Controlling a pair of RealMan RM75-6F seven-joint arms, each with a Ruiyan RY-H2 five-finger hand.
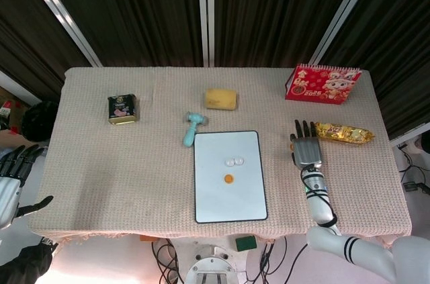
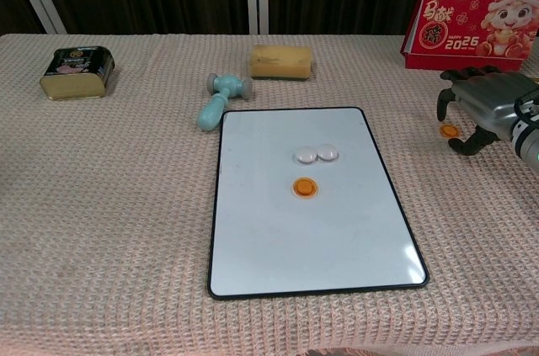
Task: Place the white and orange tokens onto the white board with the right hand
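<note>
The white board (image 1: 232, 203) (image 2: 312, 247) lies flat at the table's middle front. On it sit two white tokens (image 2: 316, 154) (image 1: 233, 162) side by side and one orange token (image 2: 305, 188) (image 1: 228, 178) just below them. A second orange token (image 2: 449, 130) lies on the cloth to the right of the board. My right hand (image 2: 488, 103) (image 1: 308, 148) arches low over that loose token, fingers curved down around it and holding nothing. My left hand (image 1: 10, 176) hangs off the table's left edge with its fingers spread.
A teal toy hammer (image 2: 221, 100) lies at the board's upper left corner. A yellow block (image 2: 281, 61) and a green tin (image 2: 77, 71) sit further back. A red calendar (image 2: 476, 15) stands behind my right hand, and a gold snack packet (image 1: 342, 133) lies just right of it.
</note>
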